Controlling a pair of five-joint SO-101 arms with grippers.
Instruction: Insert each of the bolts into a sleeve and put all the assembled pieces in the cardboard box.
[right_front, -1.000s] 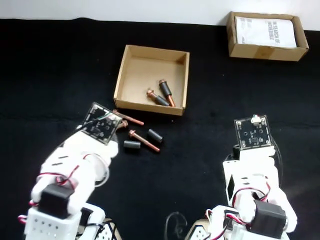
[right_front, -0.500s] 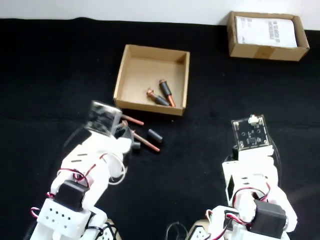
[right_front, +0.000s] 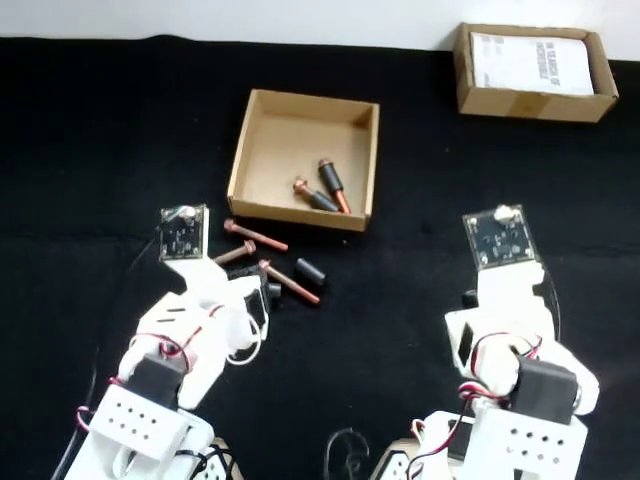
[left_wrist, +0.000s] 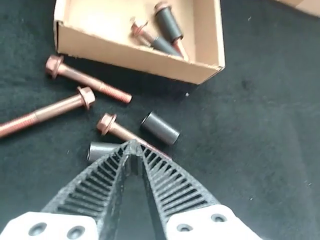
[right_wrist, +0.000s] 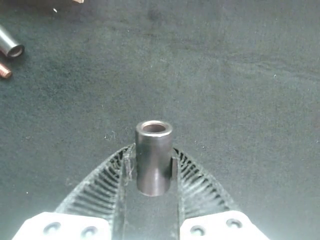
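right gripper (right_wrist: 153, 149) clamped on held sleeve (right_wrist: 154, 165), which stands upright between the fingers with its open bore toward the wrist camera, over bare black table cover (right_wrist: 240, 75) and well apart from the loose parts; left gripper (left_wrist: 133, 146) has its fingers pressed together with nothing between them, tips right over the shank of the near bolt (left_wrist: 111, 126), can't tell if touching; near sleeve (left_wrist: 100, 150) lies on its side just beside that bolt, partly hidden under one finger; far sleeve (left_wrist: 160, 128) lies on its side just the other side of the same shank, close but apart; further out, middle bolt (left_wrist: 55, 109) and far bolt (left_wrist: 90, 86) lie flat on the cover, middle bolt's head just beside far bolt's shank, both bare with no sleeve on; beyond them the cardboard box (left_wrist: 135, 56), open top, holds two assembled pieces (left_wrist: 168, 22) lying close together in the corner nearest the right arm; far right edge of the table, well apart, a second box (right_front: 520, 100) with a printed sheet (right_front: 530, 62) in it
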